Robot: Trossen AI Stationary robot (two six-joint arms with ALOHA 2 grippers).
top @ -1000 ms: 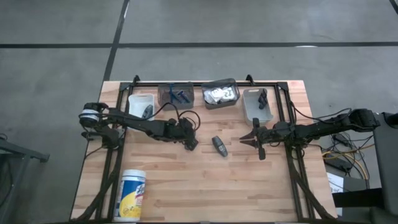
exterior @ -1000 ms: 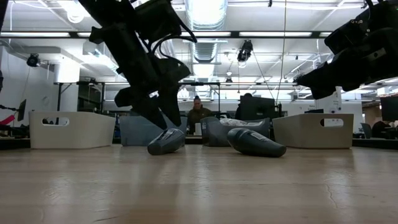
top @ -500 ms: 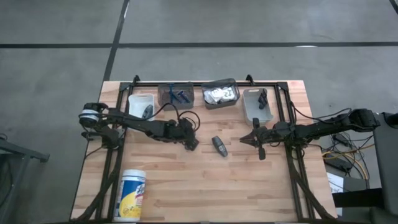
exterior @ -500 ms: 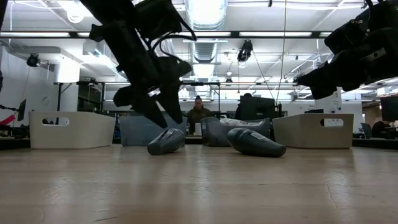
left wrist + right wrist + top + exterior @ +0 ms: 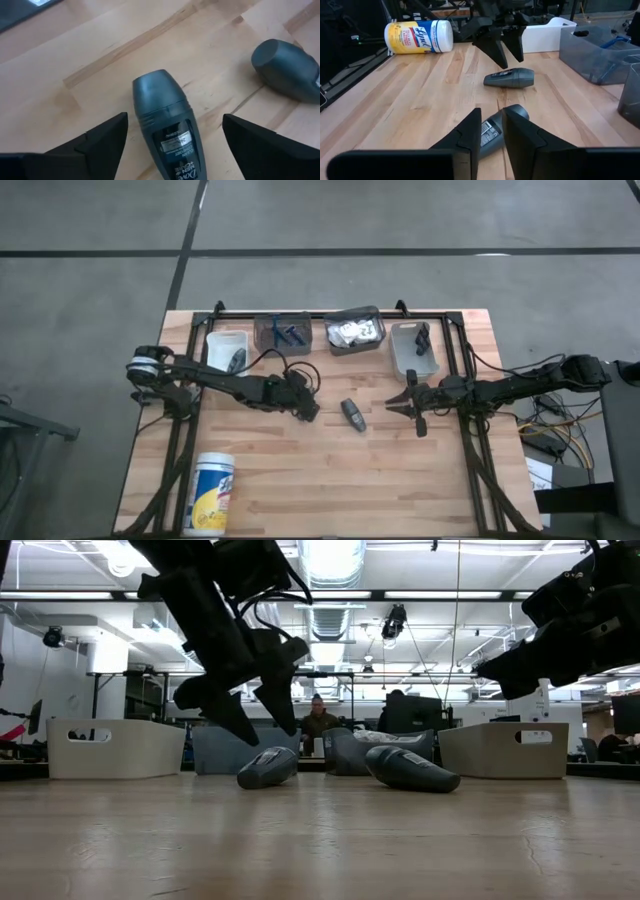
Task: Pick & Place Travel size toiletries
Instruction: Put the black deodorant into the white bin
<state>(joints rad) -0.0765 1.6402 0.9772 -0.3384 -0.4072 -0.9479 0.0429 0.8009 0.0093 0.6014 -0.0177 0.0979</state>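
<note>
1. High view: I look straight down on a wooden tabletop (image 5: pixel 330 480). Four bins line the far edge: a white bin (image 5: pixel 226 348), a bin of blue sticks (image 5: pixel 283 332), a bin of white packets (image 5: pixel 354 330) and a grey bin (image 5: pixel 413 348). A dark grey tube (image 5: pixel 352 414) lies loose near the middle. My left tool (image 5: pixel 306 411) is over a spot just beside it; my right tool (image 5: pixel 415 410) waits near the grey bin. A white canister (image 5: pixel 211 494) lies at the near-left edge.

2. Low view: two dark tubes rest on the wood, the left tube (image 5: pixel 268 767) and the right tube (image 5: pixel 412 769). The left tool (image 5: pixel 258 718) hangs above the left tube, jaws spread wide, holding nothing.

3. Left wrist view: the nearer tube (image 5: pixel 167 127) lies between my two spread fingers (image 5: pixel 102 140), untouched. The other tube (image 5: pixel 287 70) lies apart.

4. Right wrist view: my right tool (image 5: pixel 491 134) stands narrow, almost closed, gripping nothing; a tube (image 5: pixel 492 131) lies beyond its tips.

5. Judgement: I am at the pick step. Next, the left tool should lower around the tube, close, then carry it to a bin.
</note>
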